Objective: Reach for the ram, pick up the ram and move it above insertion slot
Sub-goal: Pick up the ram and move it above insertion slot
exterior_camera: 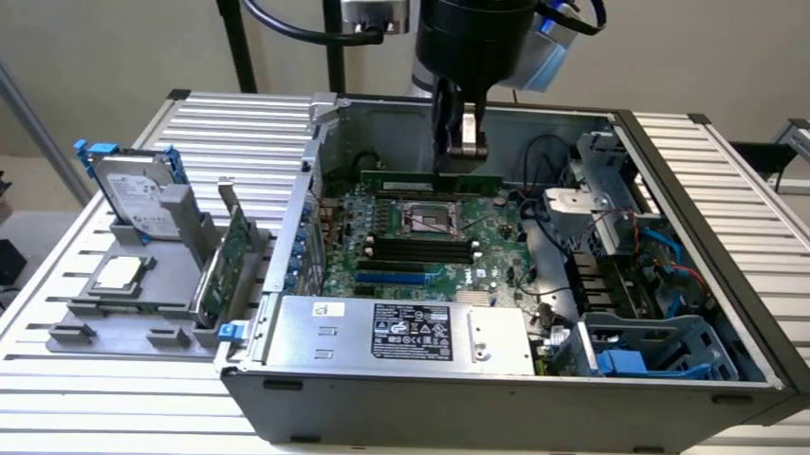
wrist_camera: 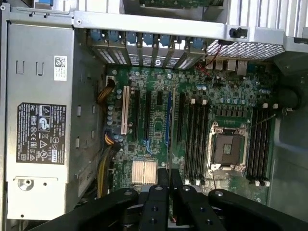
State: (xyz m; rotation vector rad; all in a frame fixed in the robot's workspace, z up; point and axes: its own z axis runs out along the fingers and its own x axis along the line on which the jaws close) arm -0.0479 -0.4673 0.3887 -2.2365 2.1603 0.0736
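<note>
Gripper point(exterior_camera: 466, 152): narrow, jaws pinched on the ram point(exterior_camera: 431, 180), held edge-on nearer one end.
Ram position: hanging over the motherboard point(exterior_camera: 418, 237), at the case's far wall, short of the black slots point(exterior_camera: 415, 248).
Risk: the thin stick could tilt in so small a grip; it could snag on cables point(exterior_camera: 544, 156).
Count: one ram held; four black slots nearer the case front, in the exterior view; one CPU socket point(exterior_camera: 431, 219).

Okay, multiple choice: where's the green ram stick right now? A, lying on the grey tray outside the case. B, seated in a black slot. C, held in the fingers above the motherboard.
C: the exterior view shows the ram clamped in the gripper over the motherboard inside the open case.
</note>
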